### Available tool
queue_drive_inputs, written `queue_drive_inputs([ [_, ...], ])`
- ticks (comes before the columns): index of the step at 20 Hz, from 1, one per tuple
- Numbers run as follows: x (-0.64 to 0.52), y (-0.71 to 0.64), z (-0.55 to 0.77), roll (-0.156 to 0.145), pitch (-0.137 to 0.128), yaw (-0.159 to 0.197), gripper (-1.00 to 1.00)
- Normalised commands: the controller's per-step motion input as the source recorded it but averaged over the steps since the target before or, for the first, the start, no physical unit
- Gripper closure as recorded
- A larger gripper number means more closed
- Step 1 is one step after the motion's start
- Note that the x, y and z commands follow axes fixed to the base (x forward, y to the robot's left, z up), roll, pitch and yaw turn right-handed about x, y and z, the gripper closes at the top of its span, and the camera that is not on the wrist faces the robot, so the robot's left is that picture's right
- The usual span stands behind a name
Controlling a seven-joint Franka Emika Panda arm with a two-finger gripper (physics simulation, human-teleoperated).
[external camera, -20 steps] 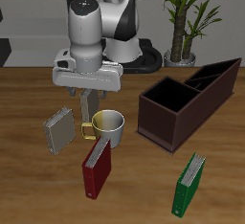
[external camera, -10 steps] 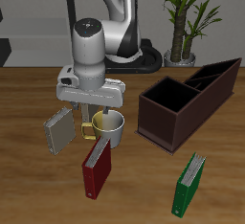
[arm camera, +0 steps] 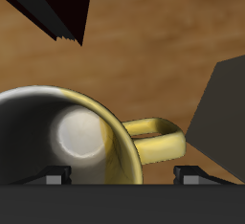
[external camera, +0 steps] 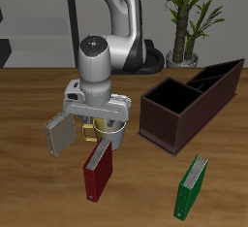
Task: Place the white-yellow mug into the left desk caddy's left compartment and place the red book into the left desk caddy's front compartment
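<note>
End effector lowered straight over the white-yellow mug, hiding only part of its back rim in the exterior view; fingers seen in the wrist view as two short tips set wide apart, rim and pale inside of the mug between them, so open and not closed on anything. Whether either tip touched the rim: cannot tell. Yellow handle stuck out sideways toward the grey book.

Nearest the desk's front edge: green book upright, well apart from everything else. Just behind that line, toward the middle of the desk: red book upright and leaning slightly, pale page edges showing, close in front of the mug but not clearly touching it. Red book not yet in any compartment.

Farther back: mug upright on the desk surface near its middle, outside the caddy. Grey book upright beside the mug, on the handle side, partly overlapped by the end effector's body in the exterior view.

Farther back again, running toward a back corner of the desk: left desk caddy, long and dark maroon-brown, large square section at the nearer end, two narrow sections split by a lengthwise divider at the farther end. Narrow left compartment held nothing visible. Potted plant beyond the caddy, at the desk's back edge.
</note>
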Motion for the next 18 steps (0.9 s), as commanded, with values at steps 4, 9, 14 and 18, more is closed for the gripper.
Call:
queue_drive_inputs([
  [4,0.03,0.13,-0.08,0.024,0.002,-0.006,1.00],
  [9,-0.01,0.04,0.07,0.010,0.001,-0.017,1.00],
  [14,-0.12,-0.01,0.38,-0.004,-0.032,-0.030,1.00],
  [18,-0.31,0.04,0.66,-0.039,-0.063,-0.026,1.00],
])
